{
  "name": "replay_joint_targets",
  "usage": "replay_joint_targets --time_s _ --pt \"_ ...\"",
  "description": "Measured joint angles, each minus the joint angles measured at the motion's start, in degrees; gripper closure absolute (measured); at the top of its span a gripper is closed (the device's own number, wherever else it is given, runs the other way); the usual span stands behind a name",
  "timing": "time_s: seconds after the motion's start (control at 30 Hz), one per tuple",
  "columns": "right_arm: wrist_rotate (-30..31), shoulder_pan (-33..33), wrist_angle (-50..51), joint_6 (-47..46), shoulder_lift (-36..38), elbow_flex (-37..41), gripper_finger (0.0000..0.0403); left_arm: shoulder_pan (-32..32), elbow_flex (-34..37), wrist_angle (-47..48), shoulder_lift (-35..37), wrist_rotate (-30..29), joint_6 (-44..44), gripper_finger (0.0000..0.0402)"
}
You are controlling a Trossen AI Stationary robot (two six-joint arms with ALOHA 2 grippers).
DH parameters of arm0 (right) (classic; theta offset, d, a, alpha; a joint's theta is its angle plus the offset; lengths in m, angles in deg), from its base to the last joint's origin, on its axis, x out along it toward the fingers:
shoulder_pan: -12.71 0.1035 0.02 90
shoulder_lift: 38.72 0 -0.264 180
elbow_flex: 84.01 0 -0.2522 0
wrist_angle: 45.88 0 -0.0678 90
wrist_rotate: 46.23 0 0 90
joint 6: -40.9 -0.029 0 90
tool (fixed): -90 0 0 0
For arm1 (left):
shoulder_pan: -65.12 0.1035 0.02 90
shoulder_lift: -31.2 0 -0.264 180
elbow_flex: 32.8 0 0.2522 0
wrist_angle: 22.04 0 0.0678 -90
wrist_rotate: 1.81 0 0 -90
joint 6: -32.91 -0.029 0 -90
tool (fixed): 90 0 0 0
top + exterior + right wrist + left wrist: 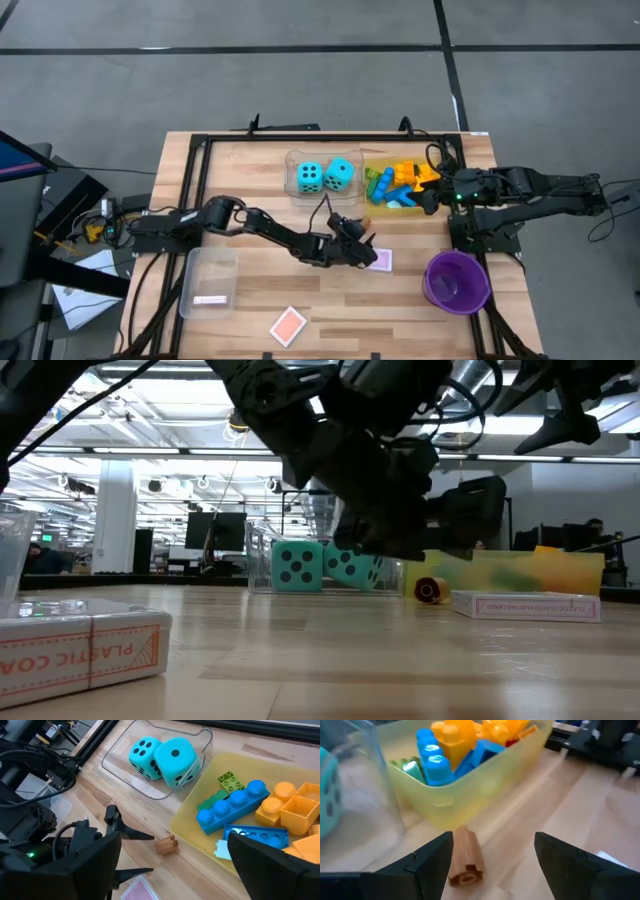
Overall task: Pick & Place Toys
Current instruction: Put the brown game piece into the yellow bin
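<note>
trays first, going from my left across the desk (250, 200). nearest my left shoulder lies a clear tray (208, 282) with one flat white card in it; just beyond its near corner an orange tile (288, 325) lies flat on the wood. at the far edge a second clear tray (322, 175) holds the two turquoise dice (162, 754), side by side and touching. hard against it on the right sits the yellow tray (192, 815), heaped with bricks (235, 805): blue ones, a green one, a pile of orange, a bit of red showing in my left wrist view.

my left pincer (492, 860) hangs low over the middle of the desk, fingers spread, with nothing between them. a small tan wooden peg (466, 857) lies on its side on the bare wood just in front of the yellow tray's wall, close by one of my fingers; i cannot tell whether they touch. a pink tile (380, 261) lies flat beside that pincer.

my right pincer (172, 870) hovers by the yellow tray's right end, fingers wide apart and empty. nearer me on the right stands the purple bowl (457, 279); i cannot make out anything in it.
</note>
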Motion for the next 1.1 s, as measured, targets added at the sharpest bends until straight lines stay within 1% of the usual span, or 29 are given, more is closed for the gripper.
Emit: replay_joint_targets --time_s 0.17,0.23,0.3,0.43,0.53,0.73,0.83,0.97,1.1 --pt "-0.02 0.0 0.39 -0.03 0.0 0.0 0.0046 0.49 -1.26 4.35 -0.06 -3.36 0.73 0.0128" --pt "-0.02 0.0 0.98 -0.02 0.0 0.0 0.0046 0.95 -1.13 6.06 -0.13 -2.42 1.77 0.0128" --pt "-0.04 0.0 1.41 -0.02 0.0 0.0 0.0046 1.36 -1.13 5.7 -0.17 -1.01 1.72 0.0128" --pt "-0.04 0.0 1.59 -0.02 0.0 0.0 0.0046 2.14 -1.17 5.73 -0.17 -1.26 1.32 0.0128" --pt "-0.1 0.0 1.68 0.29 -0.01 0.0 0.0046 2.76 -1.18 5.88 -0.32 2.03 1.43 0.0128" --pt "-0.22 0.0 1.81 0.68 -0.02 0.0 0.0046 2.73 -1.25 6.66 -1.67 3.04 1.41 0.0128" --pt "-0.22 0.0 1.95 0.72 0.0 0.0 0.0046 2.74 -1.15 9.07 -1.65 3.02 1.52 0.0128" --pt "-0.22 0.0 2.08 0.86 0.0 0.0 0.0046 2.91 -1.17 8.33 -1.65 3.09 1.55 0.0128" --pt "-0.22 0.0 2.1 0.86 -0.02 0.0 0.0046 3.06 -1.17 8.48 -1.79 4.39 2.0 0.0128"
